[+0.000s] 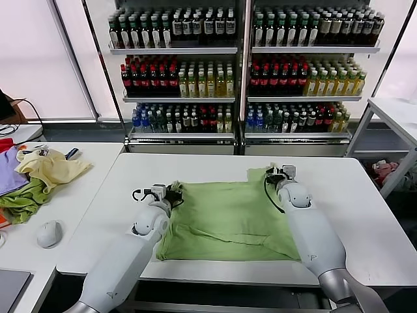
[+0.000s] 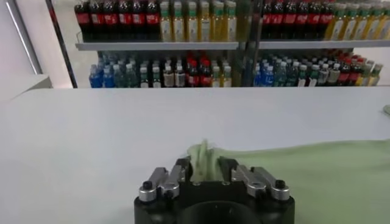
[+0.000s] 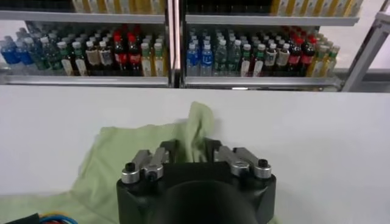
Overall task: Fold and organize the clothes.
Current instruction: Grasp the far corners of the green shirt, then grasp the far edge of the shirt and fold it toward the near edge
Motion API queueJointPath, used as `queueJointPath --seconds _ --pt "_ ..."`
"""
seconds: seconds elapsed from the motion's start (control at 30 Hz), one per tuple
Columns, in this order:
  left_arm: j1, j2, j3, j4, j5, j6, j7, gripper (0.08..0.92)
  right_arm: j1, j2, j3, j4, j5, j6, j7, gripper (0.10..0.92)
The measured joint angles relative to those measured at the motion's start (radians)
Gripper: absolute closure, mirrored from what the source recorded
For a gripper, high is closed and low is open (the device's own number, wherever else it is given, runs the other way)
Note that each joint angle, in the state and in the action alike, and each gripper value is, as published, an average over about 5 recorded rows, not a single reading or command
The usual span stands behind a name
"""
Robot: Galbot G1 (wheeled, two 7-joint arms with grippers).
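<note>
The clothes are one light green shirt (image 1: 228, 215) lying spread out and slightly wrinkled on the white table (image 1: 365, 215). My left gripper (image 1: 176, 192) is at the shirt's far left corner, closing on a raised pinch of the green cloth (image 2: 204, 155). At the far right corner my right gripper (image 1: 277, 173) is likewise closing on a bunched fold of the cloth (image 3: 198, 122). In the left wrist view the shirt (image 2: 317, 176) runs off to one side of the left gripper (image 2: 206, 167). In the right wrist view it (image 3: 116, 158) lies beneath and beside the right gripper (image 3: 190, 146).
A heap of pale yellow, green and purple garments (image 1: 36, 179) lies on the neighbouring table to the left, with a white mouse (image 1: 49, 233) near it. Shelves of bottles (image 1: 241, 65) stand behind the table. Another white table (image 1: 397, 111) is at the right.
</note>
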State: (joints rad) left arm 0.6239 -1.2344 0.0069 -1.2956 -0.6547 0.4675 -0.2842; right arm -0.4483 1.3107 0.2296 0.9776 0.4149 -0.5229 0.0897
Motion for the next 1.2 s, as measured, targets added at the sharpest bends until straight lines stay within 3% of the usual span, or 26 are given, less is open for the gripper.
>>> queueJointPath --seconds 0.13,0.27,0.7,1.2 --pt "0.011 0.009 -0.002 -0.015 -0.017 -0.020 0.011 0.822 -0.019 -0.012 -0.001 0.029 0.009 0.015 -0.004 0.872" --pt "0.024 0.022 -0.006 -0.037 -0.030 -0.042 0.017 0.901 -0.045 -0.027 0.006 0.080 0.027 0.027 -0.004 0.895" --pt "0.115 0.103 -0.058 -0.234 -0.074 -0.067 0.015 0.909 -0.207 -0.108 0.077 0.392 0.103 0.027 0.012 0.895" --pt "0.341 0.213 -0.116 -0.530 -0.071 -0.058 0.030 0.909 -0.538 -0.160 0.228 0.797 0.104 0.002 0.030 0.895"
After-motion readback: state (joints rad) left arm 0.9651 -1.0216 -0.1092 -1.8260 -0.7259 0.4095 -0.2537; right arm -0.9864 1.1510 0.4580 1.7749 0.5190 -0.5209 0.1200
